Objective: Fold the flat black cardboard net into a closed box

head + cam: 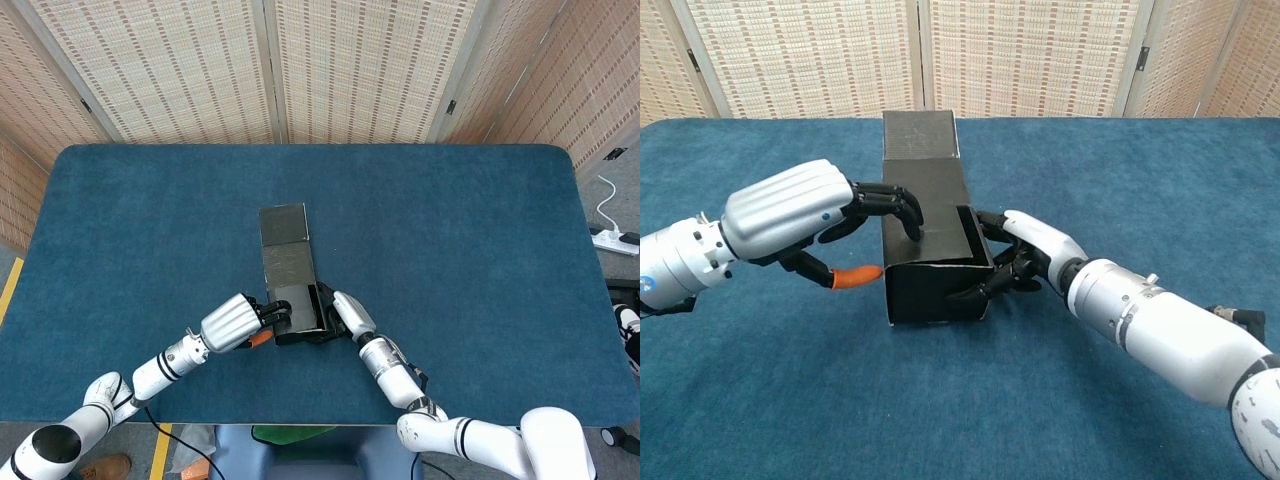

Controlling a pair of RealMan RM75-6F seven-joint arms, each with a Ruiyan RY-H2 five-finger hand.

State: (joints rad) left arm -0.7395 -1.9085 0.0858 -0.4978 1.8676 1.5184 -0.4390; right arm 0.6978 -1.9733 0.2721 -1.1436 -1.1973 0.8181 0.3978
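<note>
The black cardboard box [935, 285] stands partly folded on the blue table [760, 400], and its lid flap [920, 135] lies flat, pointing away from me. My left hand [790, 212] reaches over the box's left edge. Its dark fingers [898, 205] press on the top panel and its orange-tipped thumb sits by the left wall. My right hand [1032, 250] grips the right side wall, fingers wrapped around the front right corner. From the head view, the box [298, 305] sits between the left hand [230, 322] and the right hand [347, 312], with the lid flap [284, 225] beyond.
The blue table [450, 230] stretches wide on every side of the box. Woven screens [350, 60] stand behind its far edge. A white power strip [615, 238] lies on the floor to the far right.
</note>
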